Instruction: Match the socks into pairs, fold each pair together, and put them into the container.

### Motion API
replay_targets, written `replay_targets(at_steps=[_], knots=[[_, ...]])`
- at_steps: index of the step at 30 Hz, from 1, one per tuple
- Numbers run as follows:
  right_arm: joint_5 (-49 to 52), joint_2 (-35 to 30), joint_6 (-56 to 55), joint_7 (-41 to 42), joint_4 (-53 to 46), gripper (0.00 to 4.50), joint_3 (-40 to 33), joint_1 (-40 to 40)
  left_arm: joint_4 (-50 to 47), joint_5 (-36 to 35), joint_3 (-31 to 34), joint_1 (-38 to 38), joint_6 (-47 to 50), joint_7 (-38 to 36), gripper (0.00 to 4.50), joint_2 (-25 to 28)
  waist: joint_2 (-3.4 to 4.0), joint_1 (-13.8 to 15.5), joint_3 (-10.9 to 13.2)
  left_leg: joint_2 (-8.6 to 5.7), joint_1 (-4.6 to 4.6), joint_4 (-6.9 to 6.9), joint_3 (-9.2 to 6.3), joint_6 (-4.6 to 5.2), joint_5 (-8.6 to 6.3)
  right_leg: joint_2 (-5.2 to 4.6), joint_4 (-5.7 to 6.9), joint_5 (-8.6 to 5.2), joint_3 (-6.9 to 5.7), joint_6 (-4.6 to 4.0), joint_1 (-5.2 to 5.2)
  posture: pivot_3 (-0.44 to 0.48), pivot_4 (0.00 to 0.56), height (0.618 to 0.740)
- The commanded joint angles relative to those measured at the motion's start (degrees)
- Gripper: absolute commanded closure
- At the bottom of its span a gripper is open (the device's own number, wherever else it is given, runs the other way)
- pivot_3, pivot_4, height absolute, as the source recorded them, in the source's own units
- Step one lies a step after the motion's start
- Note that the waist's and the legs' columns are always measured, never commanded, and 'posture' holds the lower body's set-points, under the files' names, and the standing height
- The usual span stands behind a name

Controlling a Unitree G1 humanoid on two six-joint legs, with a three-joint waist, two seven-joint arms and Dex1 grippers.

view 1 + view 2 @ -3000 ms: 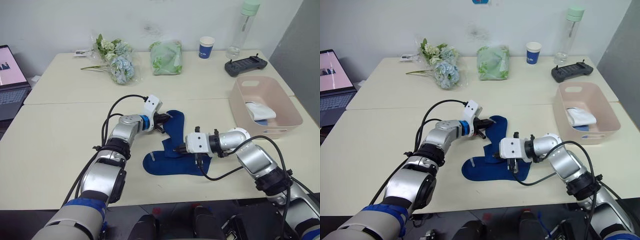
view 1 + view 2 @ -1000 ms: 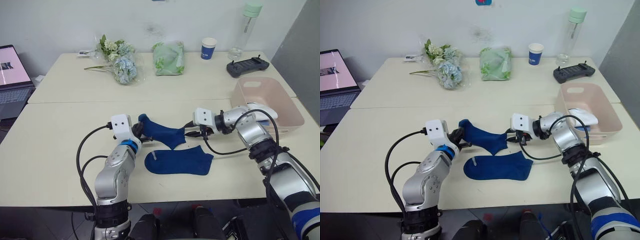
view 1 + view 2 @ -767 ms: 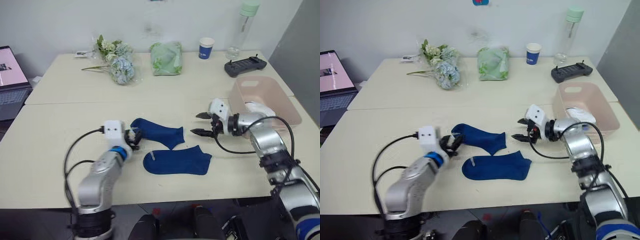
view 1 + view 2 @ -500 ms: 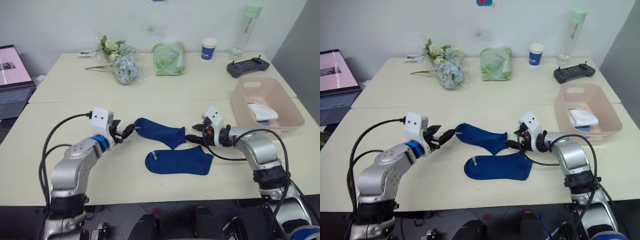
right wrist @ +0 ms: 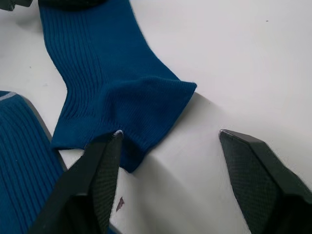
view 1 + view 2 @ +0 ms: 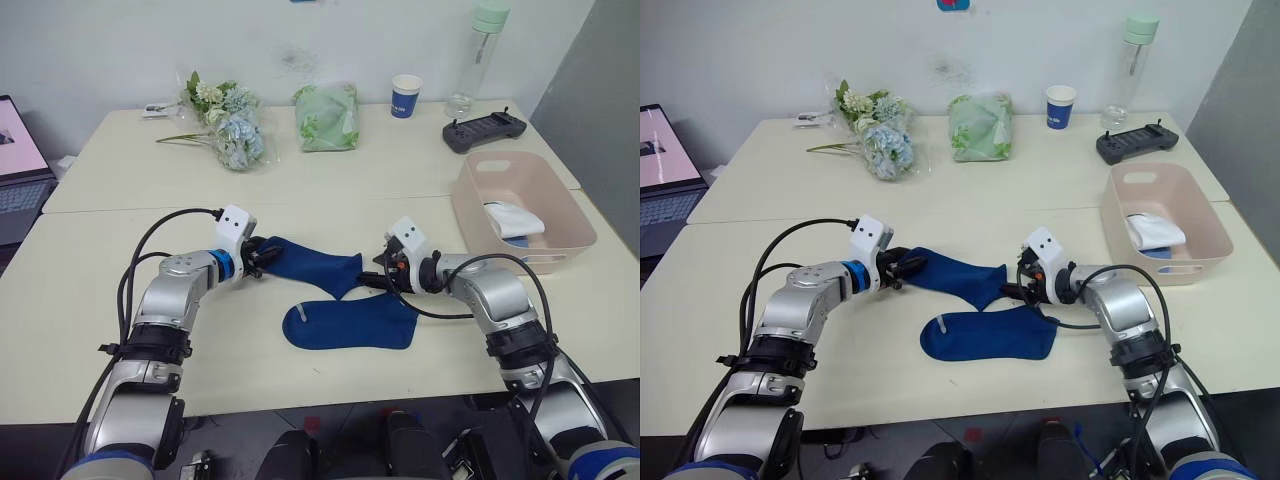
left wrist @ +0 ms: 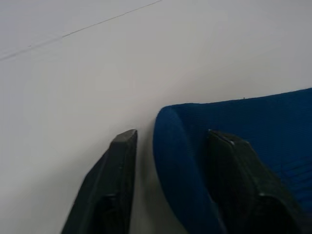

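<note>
Two navy socks lie mid-table: the upper sock (image 6: 310, 266) stretched flat, the lower sock (image 6: 350, 322) just in front of it. My left gripper (image 6: 261, 256) is open at the upper sock's left end, whose edge (image 7: 178, 161) sits between the fingers (image 7: 119, 185). My right gripper (image 6: 377, 281) is open by that sock's right end; the sock's corner (image 5: 122, 112) lies against one finger (image 5: 102, 170). The pink container (image 6: 468, 215) stands at the right, with a white sock (image 6: 512, 217) over a light blue one (image 6: 517, 241) inside.
Along the table's far side are flowers (image 6: 228, 125), a pale green cloth bundle (image 6: 327, 117), a blue paper cup (image 6: 405, 96), a bottle (image 6: 480, 55) and a black controller (image 6: 485, 130). A laptop (image 6: 15, 170) sits at the far left.
A few seconds ago both grippers held the upper sock stretched between them; both then let go. My left gripper drew away and has come back to the sock's left end, open.
</note>
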Motion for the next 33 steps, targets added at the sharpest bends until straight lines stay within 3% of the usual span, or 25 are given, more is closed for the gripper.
replay_targets(at_steps=[1,4,7,21,25,27,29,33], knots=[[1.85,1.02,-0.16,1.73,-0.93,2.31,0.98,-1.00,-0.50,0.23,0.75,-1.02,-0.91,-0.34,3.55,0.42,0.00,-0.14,0.00,0.01,0.00,0.00,-0.01,0.00,0.00,0.00,0.00,0.00,-0.02,0.00,0.00,0.000,0.150,0.740],[2.22,0.88,-0.49,3.09,-0.72,3.41,1.30,-1.40,-1.17,-0.01,1.16,-0.60,-0.47,-0.20,4.50,0.51,0.00,-0.28,0.00,0.02,-0.01,0.00,-0.01,0.00,0.00,0.00,0.01,0.00,-0.01,0.00,-0.01,0.000,0.150,0.740],[3.00,0.78,-0.90,3.83,-0.46,4.48,1.03,-1.14,-2.56,-0.25,1.50,0.22,-0.11,0.02,4.50,0.62,0.00,-0.25,0.00,0.02,-0.02,0.01,-0.03,0.00,0.00,-0.01,0.00,0.00,-0.01,0.00,-0.01,0.000,0.150,0.740],[4.91,-3.07,-2.04,4.01,0.12,4.48,-3.83,-3.34,-9.65,-3.63,5.95,3.30,2.65,3.68,4.50,-0.89,0.00,-0.18,0.00,0.04,-0.04,0.00,-0.02,0.00,0.00,-0.02,0.00,0.00,0.00,0.00,-0.03,0.000,0.150,0.740],[-1.28,-7.16,-13.02,7.35,-3.45,4.48,4.09,-0.96,-11.76,-4.00,5.95,4.89,4.22,4.01,4.50,-0.63,0.00,-0.19,0.00,0.04,-0.04,-0.01,0.00,0.00,0.00,-0.03,-0.01,0.00,0.01,0.01,-0.04,0.000,0.150,0.740],[0.92,-5.48,-8.61,5.91,-4.63,4.48,3.03,-0.82,-12.45,-4.06,5.91,5.31,4.49,4.15,4.50,-0.65,0.00,-0.23,0.00,0.03,-0.04,-0.01,0.01,0.00,0.00,-0.02,-0.02,0.00,0.01,0.01,-0.04,0.000,0.150,0.740],[3.35,-2.79,-3.33,3.04,-4.76,3.93,0.38,-1.02,-12.92,-4.15,5.95,5.61,4.68,4.33,4.50,-0.73,0.00,-0.19,0.00,0.05,-0.04,0.00,-0.01,0.00,0.00,-0.01,0.03,0.00,0.00,0.01,-0.04,0.000,0.150,0.740],[2.15,-2.85,-3.63,3.71,-6.67,2.57,3.47,0.63,-13.47,-4.16,5.95,5.85,4.82,4.64,4.50,-0.78,0.00,-0.03,0.00,0.07,-0.04,0.01,-0.02,0.00,0.00,-0.04,0.00,0.00,0.02,0.01,-0.04,0.000,0.150,0.740]])
